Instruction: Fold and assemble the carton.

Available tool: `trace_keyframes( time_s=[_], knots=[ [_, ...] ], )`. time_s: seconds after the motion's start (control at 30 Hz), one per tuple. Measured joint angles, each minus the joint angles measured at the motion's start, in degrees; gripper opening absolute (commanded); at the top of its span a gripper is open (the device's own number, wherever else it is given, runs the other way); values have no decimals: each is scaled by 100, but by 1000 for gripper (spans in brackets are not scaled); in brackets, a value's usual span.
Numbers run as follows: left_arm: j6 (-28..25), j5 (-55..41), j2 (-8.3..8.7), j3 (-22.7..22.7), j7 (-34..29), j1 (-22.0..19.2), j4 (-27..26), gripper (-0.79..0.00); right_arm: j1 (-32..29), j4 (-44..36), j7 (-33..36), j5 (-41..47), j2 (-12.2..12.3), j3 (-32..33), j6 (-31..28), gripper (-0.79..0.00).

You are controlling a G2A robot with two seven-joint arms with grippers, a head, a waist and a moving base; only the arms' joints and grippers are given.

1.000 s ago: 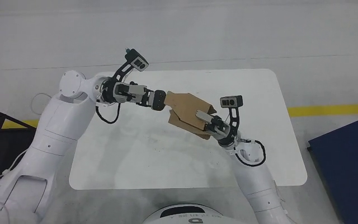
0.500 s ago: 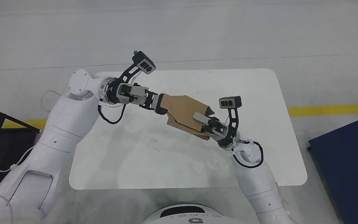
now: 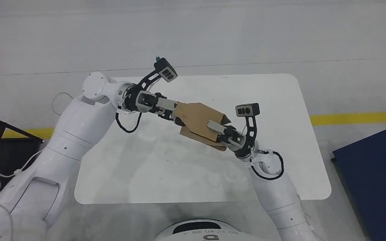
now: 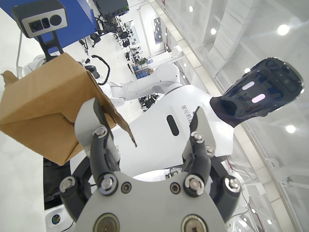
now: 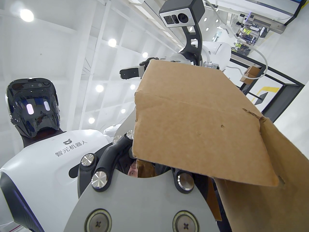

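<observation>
left tool (image 4: 147, 112): jaws wide apart | right tool (image 3: 214, 126): opposite it | 2 arms angled inward

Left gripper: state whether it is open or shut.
Open. The left gripper has its fingers wide apart, one at the carton flap.

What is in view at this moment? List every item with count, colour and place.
carton: one, brown cardboard, partly folded, over the middle of the table between both grippers.
table: one, white, rounded corners, under the arms.
floor line: one, yellow, on the grey floor beside the table.
blue block: one, dark blue, on the floor to the robot's right.
left gripper: one, grey and black, open, one finger against a carton flap.
right gripper: one, grey and black, shut on the carton's near side.
</observation>
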Motion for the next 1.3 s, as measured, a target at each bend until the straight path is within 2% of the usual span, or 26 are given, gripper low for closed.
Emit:
trace_keyframes(
  time_s=[0.07,0.2,0.5,0.87,1.03,1.23,1.3],
  knots=[
    [5,-3,3,53,0,-20,-7,-351,7,7,-20,5,10,-17,-8,-785],
    [13,36,27,168,0,-61,-4,-400,20,19,-74,20,33,-47,-15,-785],
    [-25,420,130,364,0,-174,179,-422,27,19,-147,73,85,-86,-29,-785],
    [-39,829,192,474,0,-284,367,-486,37,0,-176,132,146,-140,-47,-785],
    [-13,1167,232,421,0,-356,474,-465,42,2,-228,147,170,-170,-77,-785],
    [188,1685,270,331,0,-409,435,-400,54,-14,-298,69,194,-242,-99,-785],
    [226,1771,278,299,0,-411,370,-351,60,-15,-323,30,203,-255,-101,-785]
  ],
)
